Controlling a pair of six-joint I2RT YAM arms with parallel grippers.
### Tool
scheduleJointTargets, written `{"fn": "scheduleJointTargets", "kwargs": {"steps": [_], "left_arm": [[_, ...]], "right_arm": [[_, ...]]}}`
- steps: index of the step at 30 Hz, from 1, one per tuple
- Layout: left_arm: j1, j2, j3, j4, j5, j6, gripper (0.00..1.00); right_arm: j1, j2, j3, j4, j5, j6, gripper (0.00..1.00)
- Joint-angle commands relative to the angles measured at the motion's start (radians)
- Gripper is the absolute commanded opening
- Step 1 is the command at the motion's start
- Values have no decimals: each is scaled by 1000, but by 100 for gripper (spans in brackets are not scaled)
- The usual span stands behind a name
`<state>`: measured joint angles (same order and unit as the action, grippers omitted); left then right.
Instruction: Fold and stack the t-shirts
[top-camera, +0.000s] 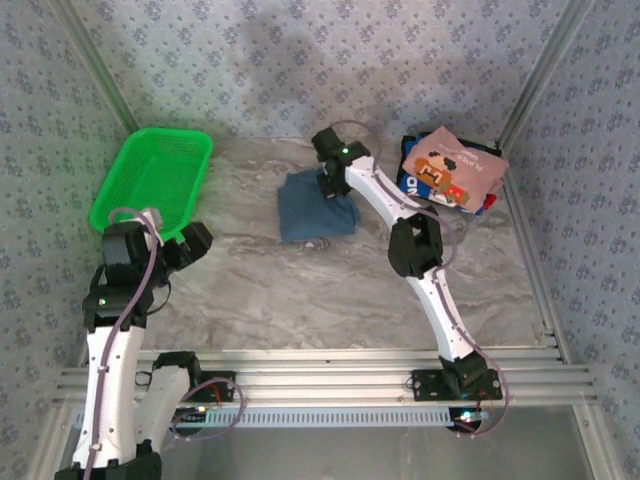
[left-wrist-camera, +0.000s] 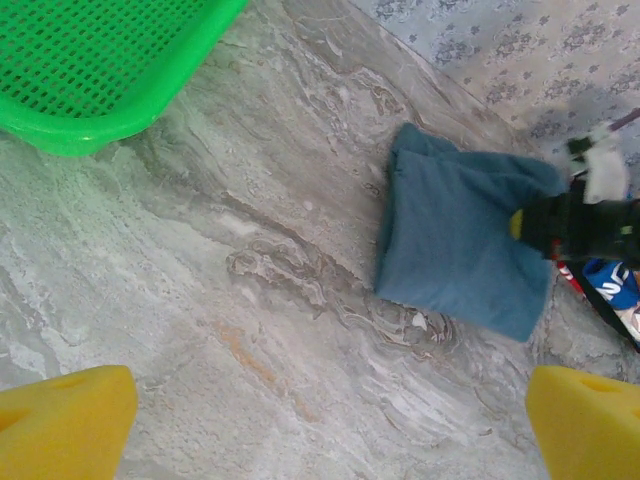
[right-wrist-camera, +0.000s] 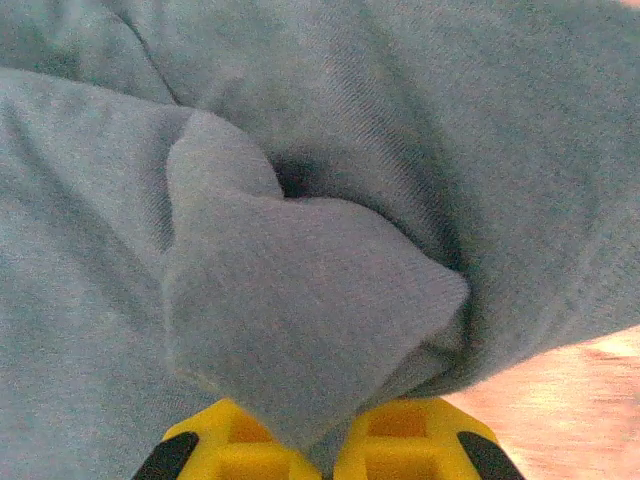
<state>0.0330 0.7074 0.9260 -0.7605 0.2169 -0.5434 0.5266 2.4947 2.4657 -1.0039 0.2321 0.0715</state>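
Where the right pincer (top-camera: 328, 192) is lowered onto the marbled table (top-camera: 300, 290), the teal-blue shirt (top-camera: 315, 212) is found directly beneath it, bunched into a rough folded square near the middle of the far half; the pincer is set on the far part of that shirt, slightly right of its centre. Seen from the right wrist, the yellow fingers (right-wrist-camera: 400, 440) are pressed together on a raised fold of the teal-blue shirt (right-wrist-camera: 300, 300), and the cloth is pinched between them; the rest of the shirt is spread behind and around the fold, and a strip of table is glimpsed at the lower right.

At the far right corner a pink shirt (top-camera: 455, 165) with blocky red-brown print is laid on top of a dark blue shirt (top-camera: 411, 183) with white print; this pile is kept apart from the teal-blue shirt, to its right, with the right arm between them.

The left pincer (top-camera: 190, 245) is held near the left edge, just beside the near corner of the green basket (top-camera: 205, 150), and well apart from every shirt. From the left wrist the left pincer (left-wrist-camera: 325, 420) is seen spread wide, its yellow fingertips (left-wrist-camera: 65, 420) at the lower corners with bare table between them; the teal-blue shirt (left-wrist-camera: 460, 240) is seen ahead and to the right, and the basket (left-wrist-camera: 90, 130) at the upper left.
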Motion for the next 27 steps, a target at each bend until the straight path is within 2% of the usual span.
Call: {"fn": "scheduleJointTargets", "kwargs": {"steps": [1,13,21,27], "left_arm": [[10,0,-25,39,37,-19,100],[9,-5,-83,76,68,-53,100],[9,-15,-117,76,73,-67,100],[10,-16,-140,77,66,-69,100]], "right_arm": [[-14,-86,44,18,187,-186,0],[-112,-145,51,34,277,-337,0],[-210,-205,12,56,234,-381,0],[-285,-247,12,58,169,-353,0]]}}
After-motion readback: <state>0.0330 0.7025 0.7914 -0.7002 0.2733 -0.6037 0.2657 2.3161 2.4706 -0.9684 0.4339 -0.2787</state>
